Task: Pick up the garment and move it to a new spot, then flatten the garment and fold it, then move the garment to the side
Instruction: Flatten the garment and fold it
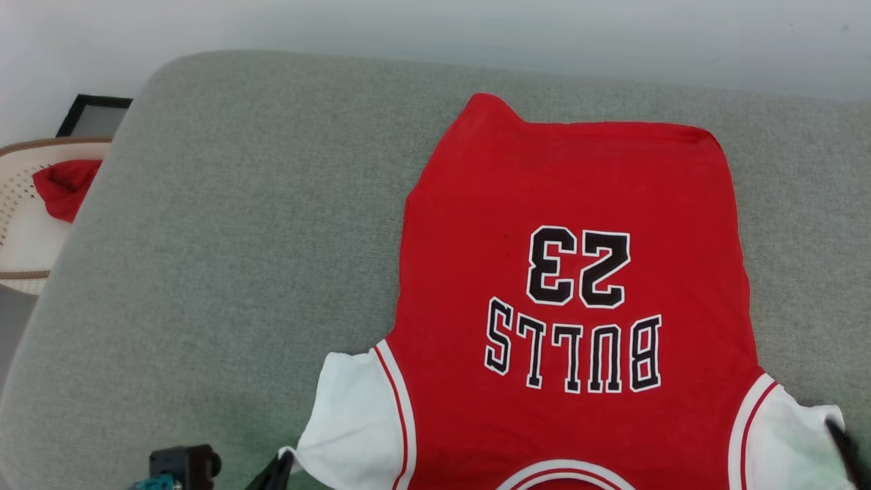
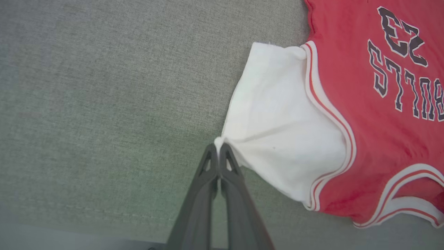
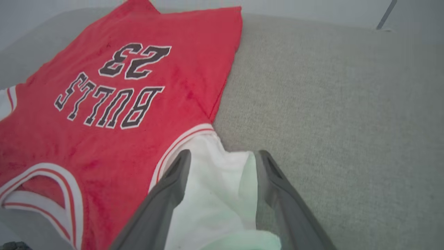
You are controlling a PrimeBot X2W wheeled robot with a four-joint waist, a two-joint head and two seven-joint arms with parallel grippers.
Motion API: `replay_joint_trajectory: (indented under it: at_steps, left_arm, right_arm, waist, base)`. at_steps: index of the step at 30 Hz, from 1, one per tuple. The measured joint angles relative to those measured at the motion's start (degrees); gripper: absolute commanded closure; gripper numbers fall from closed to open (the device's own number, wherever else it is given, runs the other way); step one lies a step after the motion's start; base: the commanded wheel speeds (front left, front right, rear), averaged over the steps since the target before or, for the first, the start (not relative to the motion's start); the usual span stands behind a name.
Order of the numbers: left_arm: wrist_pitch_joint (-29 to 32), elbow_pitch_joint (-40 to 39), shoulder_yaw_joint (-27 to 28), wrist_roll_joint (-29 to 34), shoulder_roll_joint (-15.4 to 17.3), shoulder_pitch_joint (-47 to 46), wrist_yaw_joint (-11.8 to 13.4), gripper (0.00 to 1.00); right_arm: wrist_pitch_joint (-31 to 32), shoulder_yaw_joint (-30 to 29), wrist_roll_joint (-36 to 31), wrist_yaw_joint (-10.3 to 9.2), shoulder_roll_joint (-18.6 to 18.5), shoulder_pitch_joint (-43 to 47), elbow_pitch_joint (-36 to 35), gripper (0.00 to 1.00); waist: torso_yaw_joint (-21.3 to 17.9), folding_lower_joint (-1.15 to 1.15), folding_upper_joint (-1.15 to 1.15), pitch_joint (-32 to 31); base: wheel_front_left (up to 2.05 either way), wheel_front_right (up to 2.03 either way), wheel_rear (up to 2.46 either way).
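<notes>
- Left gripper [image 2: 218, 147] is clamped on the garment [image 1: 571, 272] by a white sleeve [image 2: 277, 114] tip; a one-sided tug could skew it.
- The garment lies flat, right of the cushion [image 1: 238, 238] middle, collar at the near edge.
- Right gripper [image 3: 222, 156] stands apart astride the other sleeve [image 3: 215, 194], which may bunch.

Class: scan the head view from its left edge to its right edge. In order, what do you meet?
basket → left gripper → garment → right gripper
</notes>
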Motion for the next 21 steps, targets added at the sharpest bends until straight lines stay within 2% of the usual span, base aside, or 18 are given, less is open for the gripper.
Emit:
replay_joint_trajectory:
  at_steps: [4, 8, 16, 21]
  left_arm:
    - [-0.16, 0.44, -0.18, 0.34, -1.18, -0.99, -0.57, 1.0]
    - [0.1, 1.41, -0.71, 1.38, -2.16, -2.61, -1.23, 1.0]
    - [1.11, 3.16, -2.91, 3.59, -6.14, -7.22, -3.41, 1.0]
    - [1.35, 4.79, -3.85, 4.98, -8.82, -10.11, -5.11, 1.0]
  right_arm:
    - [4.22, -1.75, 0.44, 0.0, -0.03, -6.73, -2.16, 0.0]
    - [8.78, -0.67, 0.38, 0.0, -1.36, -17.96, -0.16, 0.0]
    - [15.12, 6.01, 0.99, 0.0, -4.6, -38.83, 11.61, 0.0]
    - [17.75, 10.02, 1.45, 0.0, -7.84, -48.12, 19.58, 0.0]
  waist:
    - [-0.06, 0.0, 0.0, 0.78]
    - [0.45, 0.0, 0.0, 1.6]
    - [4.15, 0.0, 0.0, 3.19]
    - [7.25, 0.0, 0.0, 4.8]
  base:
    - [0.0, 0.0, 0.0]
    - [0.0, 0.0, 0.0]
    - [0.0, 0.0, 0.0]
    - [0.0, 0.0, 0.0]
